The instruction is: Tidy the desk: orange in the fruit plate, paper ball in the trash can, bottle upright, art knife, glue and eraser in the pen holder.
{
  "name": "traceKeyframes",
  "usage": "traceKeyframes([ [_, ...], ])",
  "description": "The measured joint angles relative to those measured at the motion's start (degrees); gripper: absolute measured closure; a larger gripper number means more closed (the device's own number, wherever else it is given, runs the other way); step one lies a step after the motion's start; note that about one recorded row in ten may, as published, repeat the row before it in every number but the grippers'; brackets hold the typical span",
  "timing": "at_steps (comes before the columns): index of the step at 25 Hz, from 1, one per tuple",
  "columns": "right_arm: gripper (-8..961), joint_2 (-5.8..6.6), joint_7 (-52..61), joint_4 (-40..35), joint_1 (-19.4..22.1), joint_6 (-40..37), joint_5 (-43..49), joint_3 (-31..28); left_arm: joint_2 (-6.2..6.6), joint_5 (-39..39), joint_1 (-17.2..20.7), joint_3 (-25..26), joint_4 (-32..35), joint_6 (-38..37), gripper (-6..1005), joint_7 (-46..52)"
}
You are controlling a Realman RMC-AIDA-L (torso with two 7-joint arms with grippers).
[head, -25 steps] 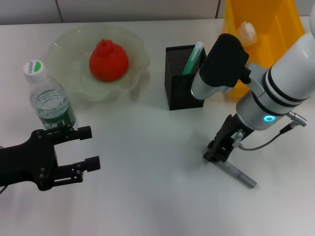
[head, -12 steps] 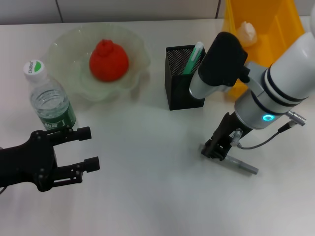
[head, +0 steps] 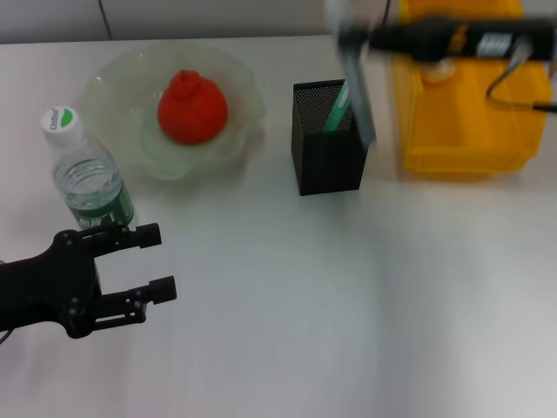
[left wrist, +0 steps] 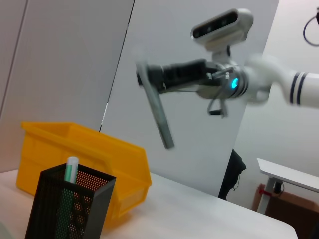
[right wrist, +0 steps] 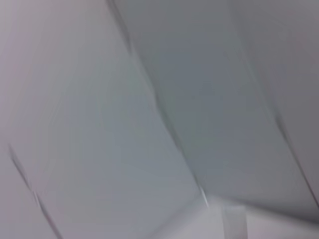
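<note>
The right arm is reaching across high up at the back. Its right tool is pinching a long grey stick that is hanging down at a slant. The left tool is waiting low at the front left, its two fingers spread apart.

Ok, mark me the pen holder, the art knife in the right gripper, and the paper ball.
pen holder (head: pixel 331 161), head view, front mesh wall.
art knife (left wrist: pixel 155 107), left wrist view, middle of the grey handle hanging from the right gripper (left wrist: pixel 147 77).
paper ball (head: pixel 438 65), head view, white wad inside the yellow trash can (head: pixel 461 139).
</note>
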State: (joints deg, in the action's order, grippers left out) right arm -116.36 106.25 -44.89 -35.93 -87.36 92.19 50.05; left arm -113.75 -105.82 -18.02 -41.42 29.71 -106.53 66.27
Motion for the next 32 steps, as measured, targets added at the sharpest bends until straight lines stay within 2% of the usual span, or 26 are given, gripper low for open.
traceKeyframes([
  [1,811,0.44,-5.8,5.7,-0.4,0.0,-3.9,-1.2,-0.06,0.0,-0.1,0.0,0.0,0.0,229,0.0],
  [2,809,0.44,-5.8,5.7,-0.4,0.0,-3.9,-1.2,-0.12,0.0,-0.2,-0.1,0.0,0.0,229,0.0],
  [3,808,0.65,-11.9,11.3,-0.7,0.2,-7.2,-2.2,-0.15,0.0,-0.3,-0.1,0.0,0.0,229,0.0],
  [4,806,-0.48,-22.8,18.1,-0.5,1.7,-11.3,-2.8,-0.25,0.0,-0.5,-0.2,0.0,0.0,229,0.0],
  [5,804,-0.48,-22.8,18.1,-0.5,1.7,-11.3,-2.8,-0.25,0.0,-0.5,-0.2,0.0,0.0,229,0.0],
  [6,802,-2.46,-32.6,20.9,0.2,4.3,-13.2,-2.8,-0.31,0.0,-0.7,-0.3,0.0,0.0,229,0.0],
  [7,801,-3.19,-37.6,21.9,0.2,6.0,-14.1,-2.6,-0.34,0.0,-0.9,-0.3,0.0,0.0,229,0.0],
  [8,799,-3.19,-37.6,21.9,0.2,6.0,-14.1,-2.6,-0.34,0.0,-0.9,-0.3,0.0,0.0,229,0.0],
  [9,797,-3.46,-42.9,24.9,-0.8,8.5,-15.6,-2.2,-0.43,0.0,-1.0,-0.3,0.0,0.1,229,0.0],
  [10,795,-3.46,-42.9,24.9,-0.8,8.5,-15.6,-2.2,-0.43,0.0,-1.0,-0.3,0.0,0.1,229,0.0],
  [11,794,-3.25,-45.3,28.1,-2.2,10.9,-16.5,-2.1,-0.47,0.0,-1.0,-0.1,0.0,0.1,229,0.0],
  [16,785,-3.37,-46.0,29.6,-2.7,14.5,-16.5,-1.9,-0.5,0.0,-0.9,0.0,0.0,0.0,229,0.0],
  [20,778,-3.13,-44.8,29.4,-1.9,14.6,-16.2,-0.7,-0.54,0.0,-0.8,0.1,0.0,-0.2,229,-0.1],
  [21,776,-3.02,-42.8,27.9,-0.5,12.9,-16.1,0.4,-0.57,0.0,-0.8,0.1,0.0,-0.3,229,-0.1],
  [23,694,-2.95,-41.6,26.9,0.1,11.9,-16.1,1.3,-0.57,0.0,-0.8,0.1,0.0,-0.3,229,-0.1],
  [24,653,-2.51,-38.3,23.1,2.6,8.2,-15.7,4.4,-0.61,0.3,-0.8,0.2,0.0,-0.5,229,-0.1],
  [25,612,-2.51,-38.3,23.1,2.6,8.2,-15.7,4.4,-0.61,0.3,-0.8,0.2,0.0,-0.5,229,-0.1],
  [26,571,-1.7,-37.1,18.5,5.7,2.7,-13.2,7.2,-0.61,0.5,-0.9,0.3,0.0,-0.8,229,-0.1],
  [27,523,-1.7,-37.1,18.5,5.7,2.7,-13.2,7.2,-0.57,0.5,-1.0,0.4,0.3,-1.1,229,0.0],
  [28,475,-1.34,-37.1,16.4,7.1,-0.4,-10.9,8.0,-0.53,0.5,-1.1,0.4,0.3,-1.2,229,0.1],
  [29,427,-0.83,-37.1,12.1,10.2,-7.2,-3.8,8.3,-0.46,0.4,-1.1,0.3,0.5,-1.3,229,0.2],
  [30,379,-0.83,-37.1,12.1,10.2,-7.2,-3.8,8.3,-0.26,0.4,-1.2,0.2,0.6,-1.5,229,0.4],
  [31,331,-0.68,-38.0,10.3,12.3,-11.9,1.3,7.4,-0.26,0.4,-1.2,0.2,0.6,-1.5,229,0.4],
  [32,264,-0.68,-38.0,10.3,12.3,-11.9,1.3,7.4,-0.26,0.4,-1.2,0.2,0.6,-1.5,229,0.4],
])
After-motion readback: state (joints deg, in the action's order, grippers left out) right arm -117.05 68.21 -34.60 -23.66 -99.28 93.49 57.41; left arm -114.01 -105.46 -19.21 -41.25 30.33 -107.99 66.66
